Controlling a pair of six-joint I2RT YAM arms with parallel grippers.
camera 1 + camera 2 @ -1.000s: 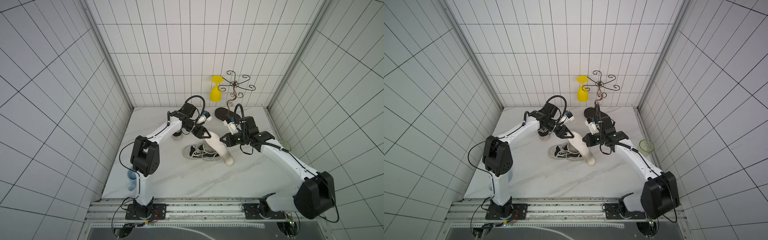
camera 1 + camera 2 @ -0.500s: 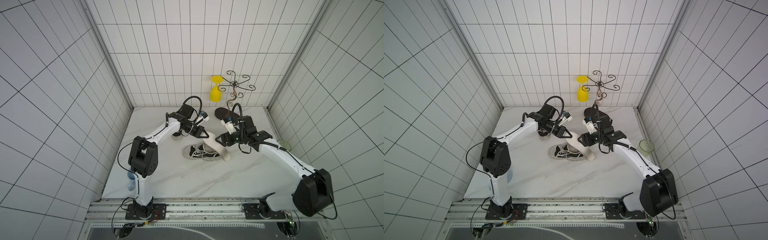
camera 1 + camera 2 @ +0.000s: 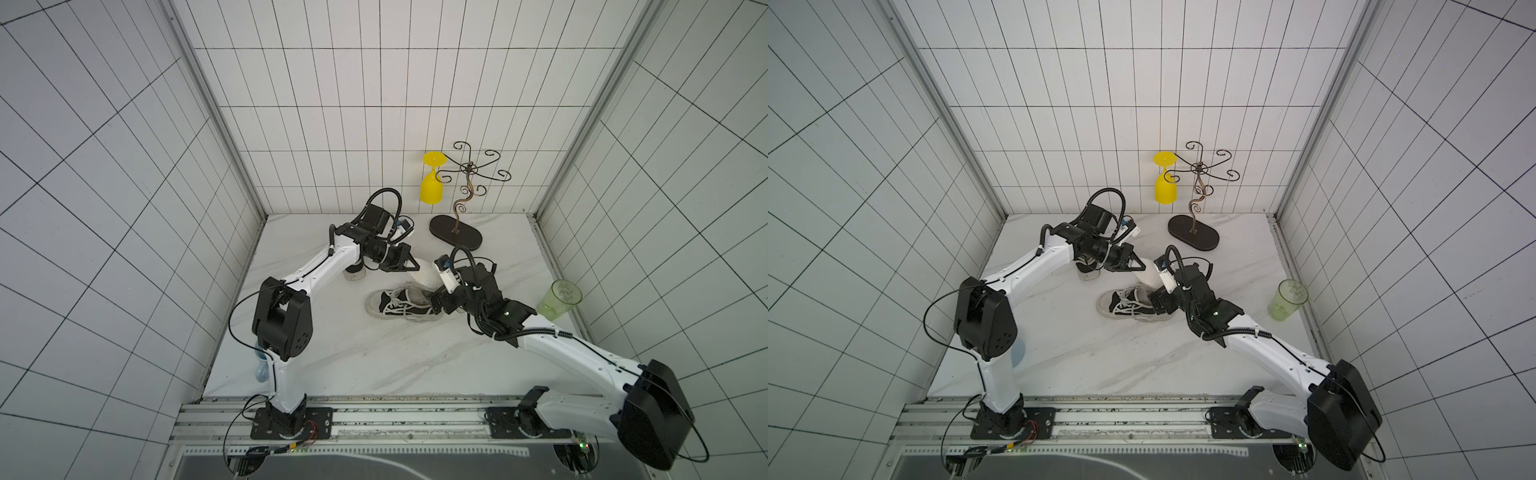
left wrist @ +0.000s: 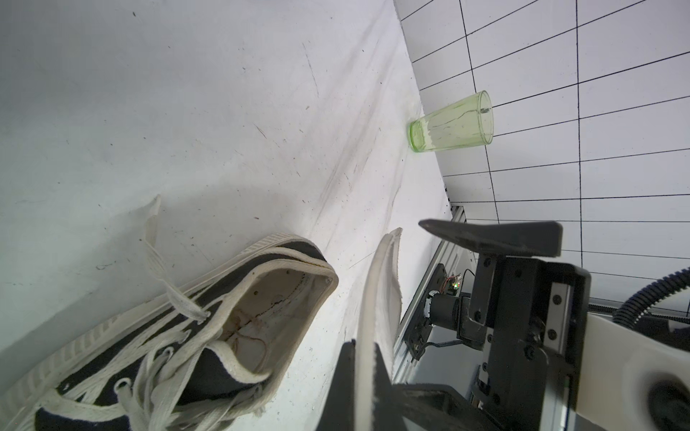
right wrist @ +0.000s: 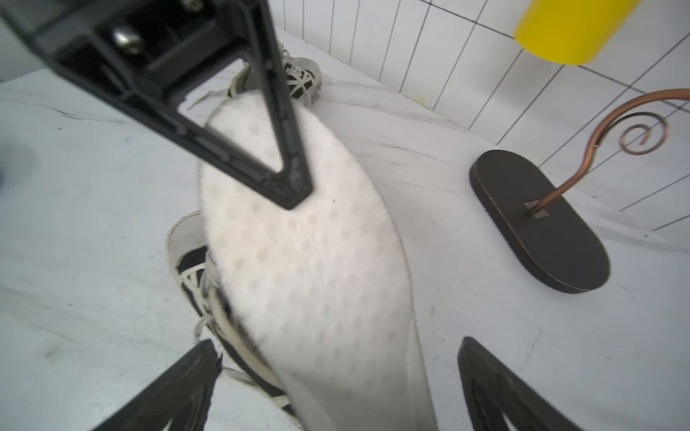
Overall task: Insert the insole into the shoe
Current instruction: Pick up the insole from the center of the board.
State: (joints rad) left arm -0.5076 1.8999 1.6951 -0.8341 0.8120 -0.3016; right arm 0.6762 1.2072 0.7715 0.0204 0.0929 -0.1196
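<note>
White marble tabletop (image 3: 374, 365) in a tiled booth: reaching in from its front right corner, the right end effector (image 5: 339, 349) stands with jaws spread wide on either side of the insole (image 3: 422, 275), gripping nothing. At mid-tabletop lies the shoe (image 3: 399, 306), toe toward the left edge, heel toward the right. From beside the heel the insole slants up and back to the left end effector (image 3: 406, 263), clamped tight on its far end. The left wrist view shows the shoe's opening empty, so the left arm likely has to swing the free tip in toward the toe.
</note>
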